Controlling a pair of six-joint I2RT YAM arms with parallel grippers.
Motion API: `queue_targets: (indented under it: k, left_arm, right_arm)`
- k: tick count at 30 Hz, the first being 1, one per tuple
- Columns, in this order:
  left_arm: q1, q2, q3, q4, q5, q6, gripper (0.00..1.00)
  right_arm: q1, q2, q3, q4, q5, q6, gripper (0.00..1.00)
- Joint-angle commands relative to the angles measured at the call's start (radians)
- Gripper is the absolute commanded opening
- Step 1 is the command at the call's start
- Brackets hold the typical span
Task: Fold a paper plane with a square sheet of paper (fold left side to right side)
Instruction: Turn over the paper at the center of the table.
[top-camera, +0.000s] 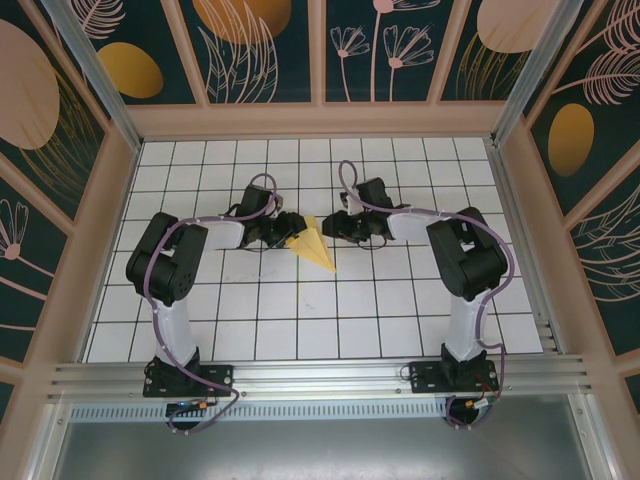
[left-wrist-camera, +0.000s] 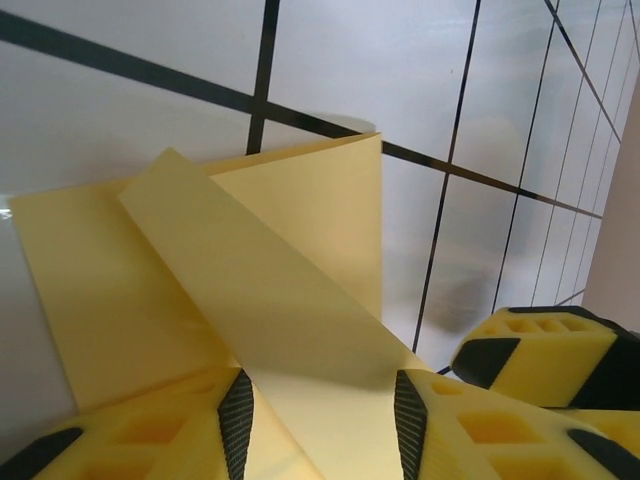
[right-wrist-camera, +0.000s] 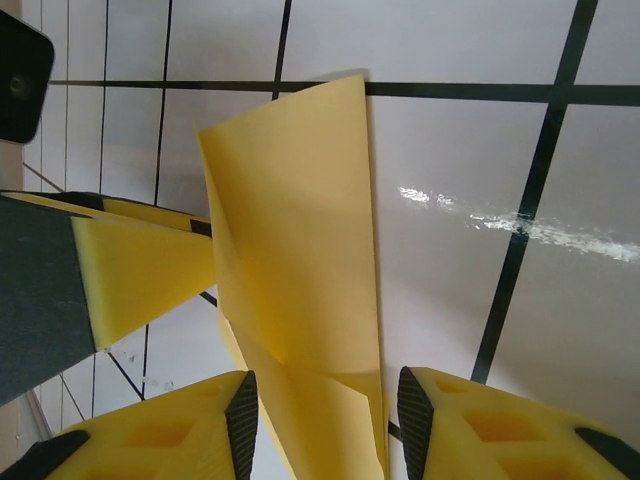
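Spanning the gap between the two arms, the thin yellow folded sheet of paper (top-camera: 313, 247) sits on the white grid-tiled bench (top-camera: 400, 300). It is about midway between the left and right edges and somewhat nearer the far edge than the near one. From the top camera it reads as a narrow pointed shape, with its tip directed toward the near right corner.

Left arm:
- The left gripper (top-camera: 290, 237) meets the paper from the left side
- In the left wrist view, the left gripper (left-wrist-camera: 322, 400) has its yellow fingers (left-wrist-camera: 160, 435) spread apart, one on each side of a long diagonal folded strip of the paper (left-wrist-camera: 280, 300)
- The strip passes through the gap and the black pads are not pressed together on it

Right arm:
- The right gripper (top-camera: 328, 228) meets the paper from the right side, just beside the left gripper
- In the right wrist view, the right gripper (right-wrist-camera: 325, 400) is likewise spread, with a tall flap of the paper (right-wrist-camera: 300, 230) running between its fingers (right-wrist-camera: 500, 430)
- The upper edge of this flap casts a shadow on the tile behind it

Cross views:
- The right gripper (left-wrist-camera: 545, 365) appears at the lower right of the left wrist view, near the paper edge
- The left gripper (right-wrist-camera: 195, 250) appears at the left of the right wrist view, touching the paper
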Motion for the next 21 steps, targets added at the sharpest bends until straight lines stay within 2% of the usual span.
queue_targets:
  k: [1,10,18,21]
  left_arm:
    - [-0.007,0.025,0.041,-0.005,-0.002,-0.008,0.44]
    - [-0.014,0.045,0.084,-0.002,0.009,-0.013,0.4]
    - [-0.023,0.043,0.096,0.009,0.016,-0.017,0.2]
    - [-0.023,0.025,0.099,0.018,0.021,-0.011,0.13]
  right_arm:
    - [0.004,0.006,0.013,0.02,-0.027,-0.017,0.45]
    - [0.004,-0.034,-0.029,0.009,-0.001,-0.017,0.45]
    - [-0.004,-0.108,-0.08,0.017,0.028,-0.013,0.46]
    - [-0.019,-0.175,-0.13,0.04,0.032,-0.005,0.49]
